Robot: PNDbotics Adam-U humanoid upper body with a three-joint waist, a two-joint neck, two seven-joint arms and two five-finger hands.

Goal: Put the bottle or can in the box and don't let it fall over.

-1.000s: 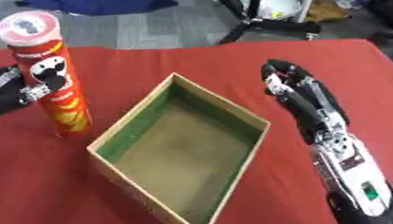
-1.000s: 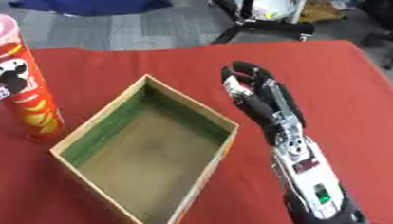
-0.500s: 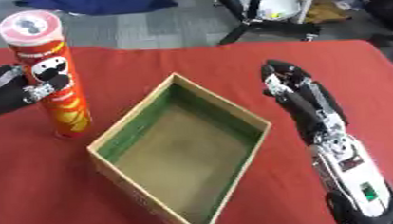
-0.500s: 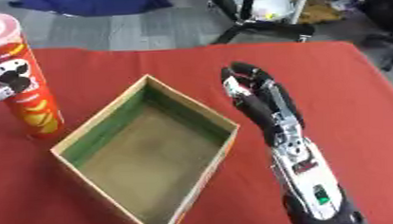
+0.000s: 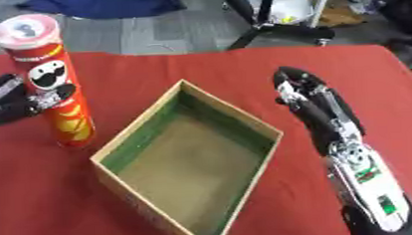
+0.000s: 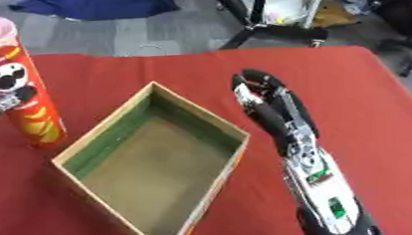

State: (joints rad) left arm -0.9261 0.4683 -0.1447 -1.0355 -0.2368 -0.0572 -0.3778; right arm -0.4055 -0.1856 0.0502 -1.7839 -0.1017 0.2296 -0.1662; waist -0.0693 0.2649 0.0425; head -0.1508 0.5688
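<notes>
My left hand (image 5: 21,100) comes in from the left edge of the red surface (image 5: 155,77) with its fingers curled against the side of the tall red can (image 5: 51,79). The can stands upright near that left edge, just outside the open box (image 5: 190,160), which sits mid-surface with green inner walls. My right hand (image 5: 318,107) lies to the right of the box, fingers nearly straight, holding nothing.

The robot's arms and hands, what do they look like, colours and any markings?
The right hand has black fingers with silver joints; its forearm carries a pale silver-white panel with small green and red marks. The left hand is black with silver-grey metal parts, only partly in view.
</notes>
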